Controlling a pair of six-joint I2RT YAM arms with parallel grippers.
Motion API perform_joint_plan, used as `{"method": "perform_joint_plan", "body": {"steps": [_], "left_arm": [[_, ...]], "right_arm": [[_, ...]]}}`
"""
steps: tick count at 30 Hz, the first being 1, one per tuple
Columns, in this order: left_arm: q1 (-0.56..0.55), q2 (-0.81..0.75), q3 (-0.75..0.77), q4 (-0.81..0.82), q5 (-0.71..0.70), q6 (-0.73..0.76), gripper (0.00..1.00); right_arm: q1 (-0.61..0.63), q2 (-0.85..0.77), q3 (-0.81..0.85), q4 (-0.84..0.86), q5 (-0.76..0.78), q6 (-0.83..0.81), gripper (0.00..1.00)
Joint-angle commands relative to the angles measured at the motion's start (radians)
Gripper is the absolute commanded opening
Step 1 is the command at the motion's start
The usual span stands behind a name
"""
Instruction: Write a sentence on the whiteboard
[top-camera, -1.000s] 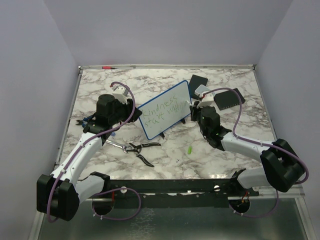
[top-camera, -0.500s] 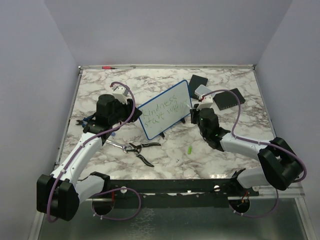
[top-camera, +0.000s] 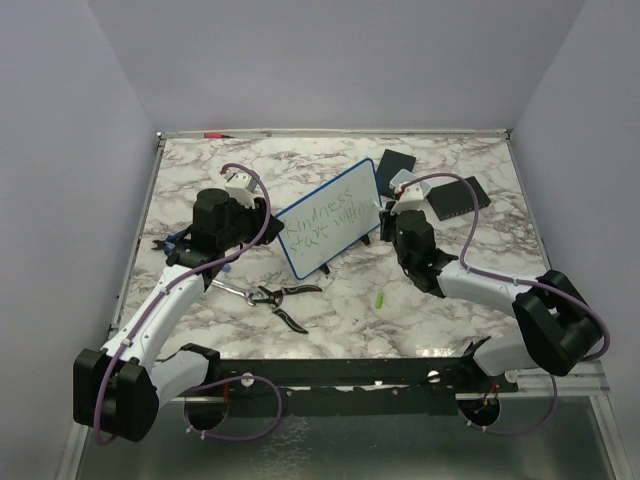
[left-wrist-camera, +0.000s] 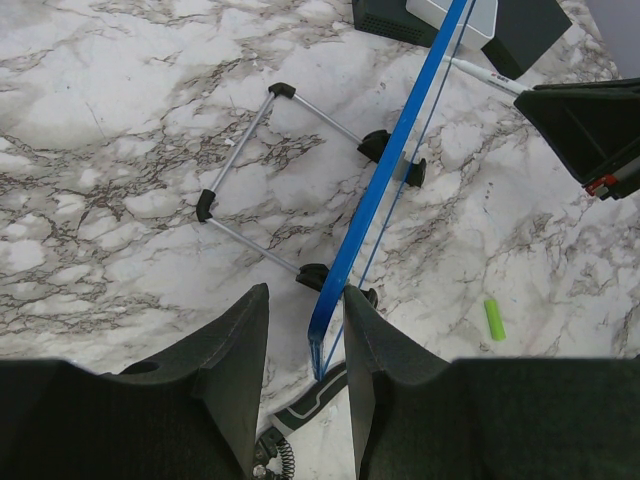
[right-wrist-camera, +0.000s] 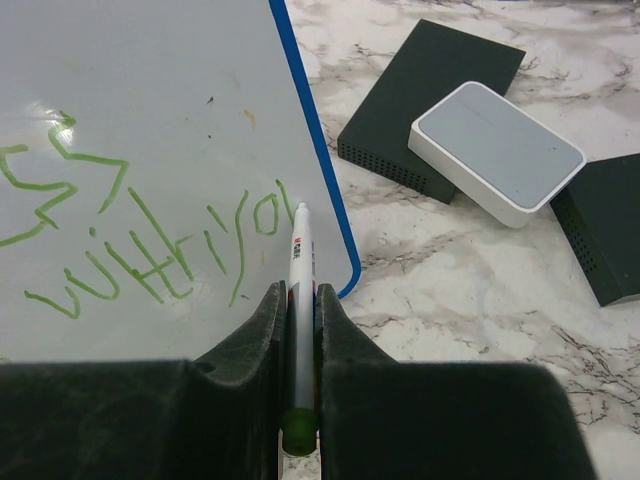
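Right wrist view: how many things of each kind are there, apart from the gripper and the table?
whiteboard: 1
marker: 1
black flat boxes: 2
white flat box: 1
Total: 5

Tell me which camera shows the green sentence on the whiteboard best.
The top external view: only it shows the sentence whole, both lines, though small. The right wrist view shows just the end of the lines, large and sharp. The left wrist view sees the whiteboard edge-on, so no writing shows.
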Motion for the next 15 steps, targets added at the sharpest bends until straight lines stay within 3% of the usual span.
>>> {"method": "perform_joint_plan", "body": {"steps": [1, 15], "left_arm": [[0.005, -0.015, -0.005, 0.0, 0.011, 0.015, 0.37], [0.005, -0.018, -0.005, -0.002, 0.011, 0.016, 0.37]], "right_arm": [[-0.003, 0.014, 0.04, 0.016, 0.027, -0.024, 0.01], [-0.003, 0.019, 0.048, 0.017, 0.025, -0.035, 0.01]]}}
